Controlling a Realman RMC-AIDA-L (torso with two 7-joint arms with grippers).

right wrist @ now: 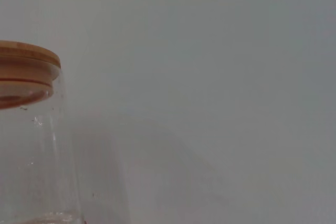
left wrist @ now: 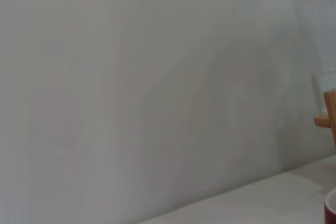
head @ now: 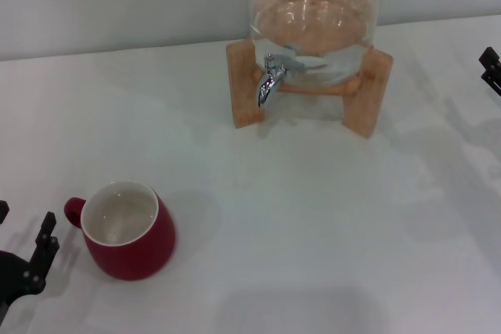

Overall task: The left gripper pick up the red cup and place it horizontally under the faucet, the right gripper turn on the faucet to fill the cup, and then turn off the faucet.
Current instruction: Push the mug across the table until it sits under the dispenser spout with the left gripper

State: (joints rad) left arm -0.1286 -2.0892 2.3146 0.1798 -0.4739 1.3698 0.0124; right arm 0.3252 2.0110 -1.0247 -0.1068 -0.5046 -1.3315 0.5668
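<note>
From my head camera, I have the left gripper low at the near left corner of the counter, just beside the handle of the red cup but not touching it. Its two black fingers stand apart with nothing between them, so it is open and empty. Only the fingers and a bit of the black body show; the arm behind is out of view.

The right gripper is only a black sliver at the far right edge, well apart from everything, and I cannot tell how its fingers stand.

Count: one red cup, one faucet, one glass jar, one wooden stand, two grippers.

The red cup sits upright on the counter at the near left, mouth up, white inside showing, loop handle toward the left gripper. It is well apart from the faucet, which hangs spout-down at the front of the jar, between the stand's legs, at the far side of the counter.

My left wrist camera shows mostly wall, with the cup's rim at one edge. My right wrist camera shows the jar's wooden lid above clear glass.
</note>
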